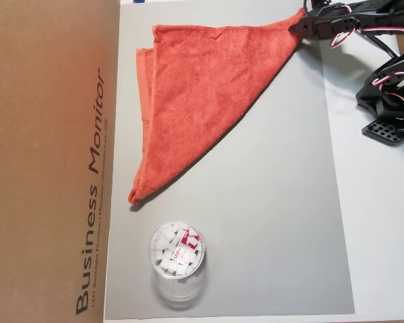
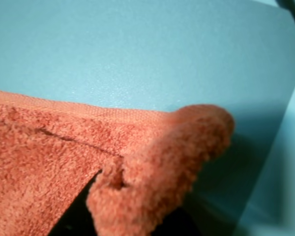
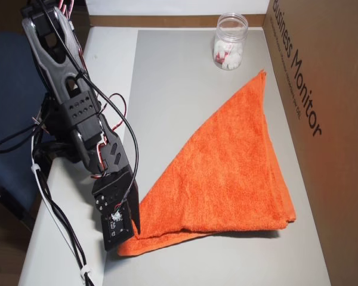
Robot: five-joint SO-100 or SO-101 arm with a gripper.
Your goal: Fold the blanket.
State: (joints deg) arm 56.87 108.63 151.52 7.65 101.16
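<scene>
The orange-red blanket lies on the grey mat, folded into a triangle two layers thick. One long point reaches toward the clear cup. My gripper is at the blanket's top right corner in this overhead view, shut on that corner. In the other overhead view the gripper sits low at the blanket's near left tip. The wrist view shows the pinched blanket corner curled up close to the lens, above the mat.
A clear plastic cup with white pieces stands on the mat's far end. A tall cardboard box printed "Business Monitor" borders the mat along the blanket's side. The arm's base and cables occupy the white table beside the mat.
</scene>
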